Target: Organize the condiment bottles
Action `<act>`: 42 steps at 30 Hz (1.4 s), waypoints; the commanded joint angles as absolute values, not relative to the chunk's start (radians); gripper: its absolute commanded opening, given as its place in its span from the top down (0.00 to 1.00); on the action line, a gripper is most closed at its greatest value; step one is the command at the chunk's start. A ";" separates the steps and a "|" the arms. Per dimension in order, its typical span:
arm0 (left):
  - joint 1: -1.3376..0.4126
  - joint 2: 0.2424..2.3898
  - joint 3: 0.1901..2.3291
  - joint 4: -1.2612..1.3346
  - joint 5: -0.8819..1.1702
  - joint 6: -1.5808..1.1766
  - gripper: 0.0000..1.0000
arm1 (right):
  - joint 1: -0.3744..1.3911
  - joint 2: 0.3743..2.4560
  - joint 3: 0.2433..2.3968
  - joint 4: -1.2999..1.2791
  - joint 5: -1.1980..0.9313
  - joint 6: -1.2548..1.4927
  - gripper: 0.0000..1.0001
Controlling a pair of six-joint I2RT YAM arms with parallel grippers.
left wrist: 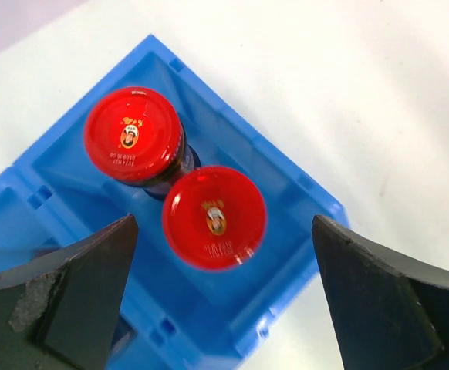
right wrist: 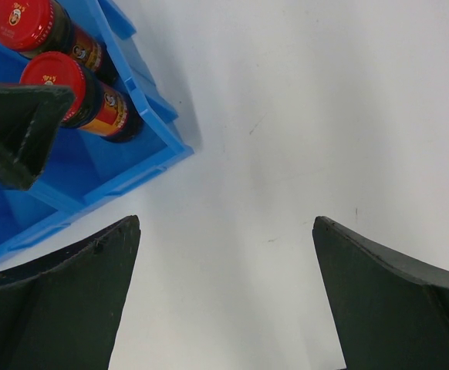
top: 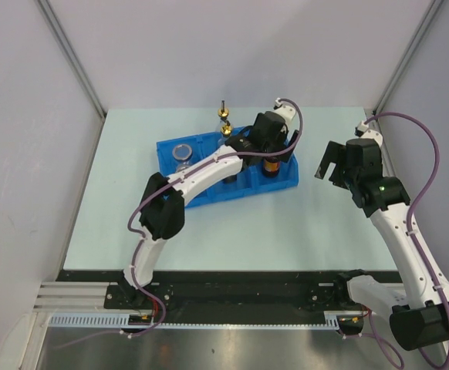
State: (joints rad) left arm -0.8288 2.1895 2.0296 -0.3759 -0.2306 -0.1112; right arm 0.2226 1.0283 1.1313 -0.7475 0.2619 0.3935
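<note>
Two red-lidded dark jars [left wrist: 133, 133] [left wrist: 214, 217] stand side by side in the right end compartment of the blue tray [left wrist: 286, 166]. My left gripper [left wrist: 224, 308] is open and empty just above them, one finger on each side of the nearer jar. In the top view it [top: 269, 150] hangs over one dark jar [top: 271, 166]. Two tall bottles with gold spouts [top: 223, 113] [top: 226, 131] stand at the tray's middle back. A short clear jar [top: 182, 153] sits in the left compartment. My right gripper [top: 329, 168] is open and empty over bare table [right wrist: 286, 154], right of the tray.
The right wrist view shows the tray's corner [right wrist: 170, 150] and both dark jars [right wrist: 32, 21] [right wrist: 93, 100] at upper left, with one left-gripper finger [right wrist: 16, 131] beside them. Grey walls enclose the table on three sides. The left arm [top: 201, 173] lies across the tray.
</note>
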 commanded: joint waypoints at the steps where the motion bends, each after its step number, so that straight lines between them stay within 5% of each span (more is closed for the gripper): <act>1: -0.877 2.030 1.974 -0.344 -0.311 -0.060 0.00 | 0.218 1.008 1.123 -0.742 0.268 0.417 0.01; 7: -0.910 1.863 1.803 -0.338 -0.327 -0.089 0.00 | 0.216 0.994 1.104 -0.735 0.270 0.425 0.00; 20: -0.913 1.197 1.083 -0.264 -0.426 -0.282 0.00 | 0.216 0.948 1.035 -0.696 0.273 0.454 0.00; 29: -0.913 0.936 0.936 -0.443 -0.607 -0.383 0.00 | 0.216 0.897 0.951 -0.655 0.285 0.468 0.00; 42: -0.913 0.824 0.874 -0.515 -0.680 -0.426 0.00 | 0.216 0.769 0.865 -0.675 0.319 0.509 0.00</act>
